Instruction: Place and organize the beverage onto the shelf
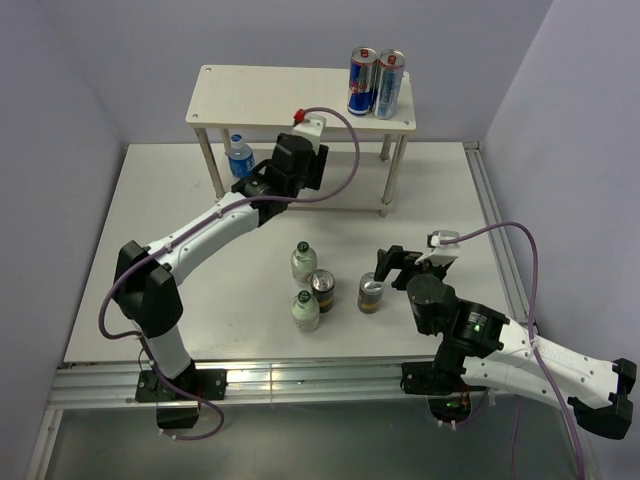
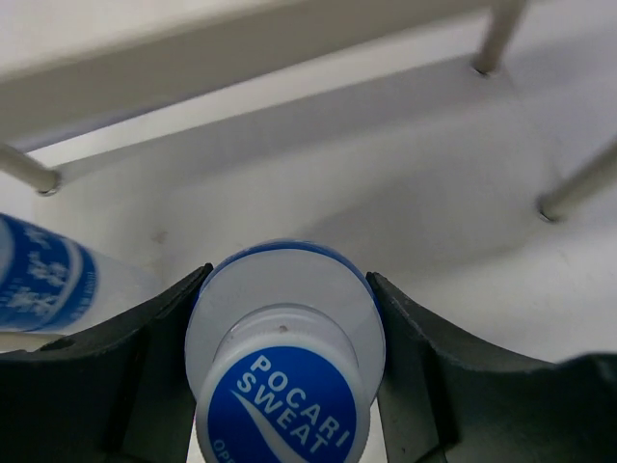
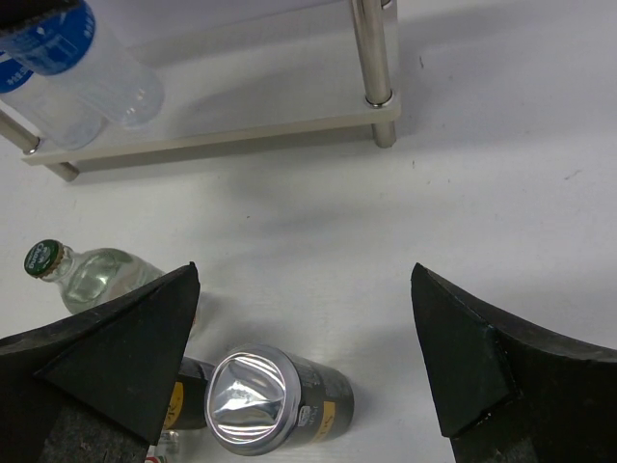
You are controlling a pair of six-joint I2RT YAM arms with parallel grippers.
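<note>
My left gripper is shut on a blue-labelled water bottle, its fingers pressed against both sides below the blue cap. It holds the bottle at the front of the cream shelf, at lower-tier height, next to the second blue-labelled bottle, also in the left wrist view. My right gripper is open and empty just above a short dark can, which stands at centre right of the table. The other can stands between two green-capped bottles.
Two tall blue-and-silver cans stand at the right end of the shelf's top board. Thin shelf legs stand near my left wrist. The lower board shows in the right wrist view. Pale lavender walls close in both sides.
</note>
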